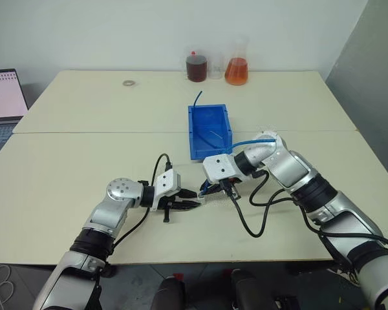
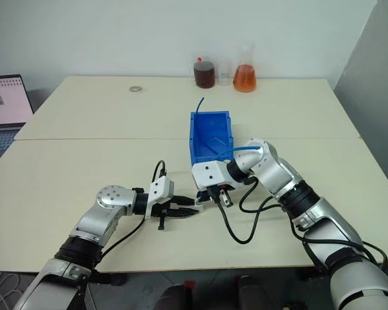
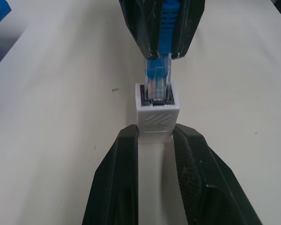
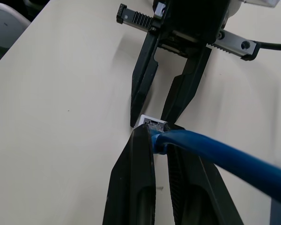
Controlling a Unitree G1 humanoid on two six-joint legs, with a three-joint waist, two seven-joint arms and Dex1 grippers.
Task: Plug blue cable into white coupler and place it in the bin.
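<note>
The white coupler [image 3: 158,114] is a small boxy block pinched between my left gripper's [image 1: 194,204] two black fingers [image 3: 123,174], just above the table in front of the bin. From the other side, my right gripper [image 1: 215,189] is shut on the blue cable's [image 4: 215,152] clear plug [image 3: 158,79]. The tip of the plug sits in the coupler's socket. The cable runs back over my right forearm [image 1: 255,138]. The bin [image 1: 209,131], bright blue with an open top, stands right behind both grippers.
A short darker blue stub [image 1: 197,98] sticks up at the bin's far edge. Two flasks [image 1: 237,70] with dark and orange liquid stand at the table's back edge, with a metal ring [image 1: 128,83] to their left. A laptop [image 1: 3,97] is at the far left. Black wires [image 1: 255,213] loop under my right arm.
</note>
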